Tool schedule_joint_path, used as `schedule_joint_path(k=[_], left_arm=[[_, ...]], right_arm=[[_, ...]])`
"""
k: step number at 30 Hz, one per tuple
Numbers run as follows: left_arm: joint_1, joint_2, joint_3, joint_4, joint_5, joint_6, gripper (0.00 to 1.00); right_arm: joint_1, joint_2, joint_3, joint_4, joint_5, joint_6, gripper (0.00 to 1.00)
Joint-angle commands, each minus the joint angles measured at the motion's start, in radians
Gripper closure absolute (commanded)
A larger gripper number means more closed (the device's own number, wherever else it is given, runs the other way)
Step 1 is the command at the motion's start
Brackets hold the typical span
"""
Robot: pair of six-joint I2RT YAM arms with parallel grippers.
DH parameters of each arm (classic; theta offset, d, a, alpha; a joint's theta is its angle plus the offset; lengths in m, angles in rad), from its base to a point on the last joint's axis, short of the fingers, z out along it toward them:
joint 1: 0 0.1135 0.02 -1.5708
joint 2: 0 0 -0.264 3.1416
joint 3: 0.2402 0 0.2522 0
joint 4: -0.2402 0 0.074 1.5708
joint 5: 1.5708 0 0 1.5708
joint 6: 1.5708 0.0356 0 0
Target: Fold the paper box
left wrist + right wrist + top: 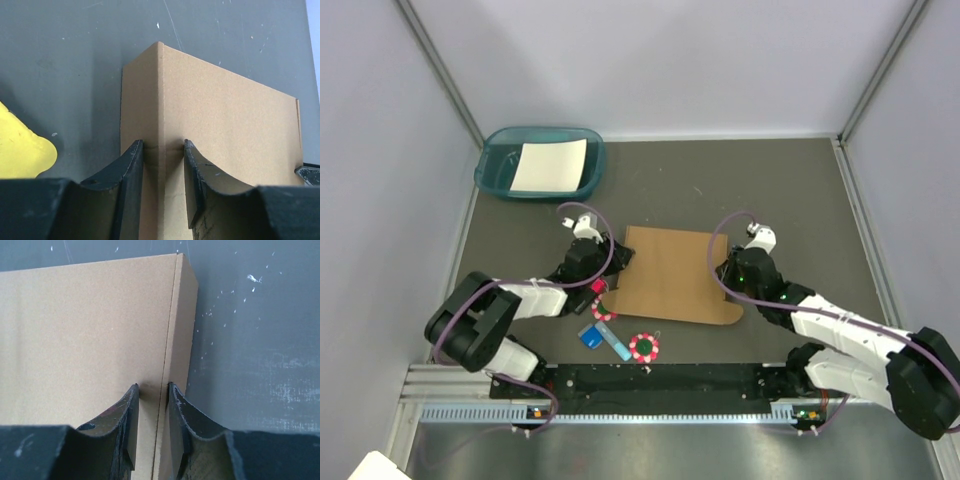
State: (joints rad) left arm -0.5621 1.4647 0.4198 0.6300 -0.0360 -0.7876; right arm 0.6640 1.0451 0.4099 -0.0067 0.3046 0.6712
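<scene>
The paper box is a brown cardboard sheet lying mid-table, with a rounded flap at its near right corner. My left gripper is at its left edge and my right gripper at its right edge. In the left wrist view the narrowly set jaws straddle a folded ridge of the box, with my left gripper pressed against the cardboard on both sides. In the right wrist view my right gripper closes over the crease beside the narrow side strip of the box.
A teal tray holding a white sheet stands at the back left. Small items lie near the left arm: a pink piece, a blue piece and a red-and-white ring. A yellow object shows left of the left fingers.
</scene>
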Motion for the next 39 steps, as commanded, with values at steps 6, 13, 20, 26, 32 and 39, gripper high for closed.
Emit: schedule_joint_path(k=[6, 13, 20, 26, 32, 39], left_arm=[[-0.050, 0.154, 0.092, -0.059, 0.177, -0.070, 0.66], [-0.035, 0.287, 0.270, -0.113, 0.148, -0.048, 0.65], [0.021, 0.270, 0.269, -0.142, 0.145, -0.072, 0.47], [0.031, 0.203, 0.244, -0.190, 0.137, -0.061, 0.37], [0.031, 0.180, 0.208, -0.174, 0.186, -0.087, 0.40], [0.030, 0.200, 0.172, -0.112, 0.225, -0.101, 0.54]], right_arm=[[-0.030, 0.191, 0.001, -0.041, -0.140, 0.116, 0.96], [-0.176, 0.367, 0.154, -0.007, -0.196, 0.012, 0.96], [-0.211, 0.371, 0.207, -0.018, -0.228, -0.001, 0.76], [-0.213, 0.302, 0.182, -0.065, -0.222, 0.018, 0.51], [-0.211, 0.248, 0.129, -0.068, -0.252, 0.030, 0.54], [-0.210, 0.257, 0.076, -0.010, -0.286, 0.045, 0.80]])
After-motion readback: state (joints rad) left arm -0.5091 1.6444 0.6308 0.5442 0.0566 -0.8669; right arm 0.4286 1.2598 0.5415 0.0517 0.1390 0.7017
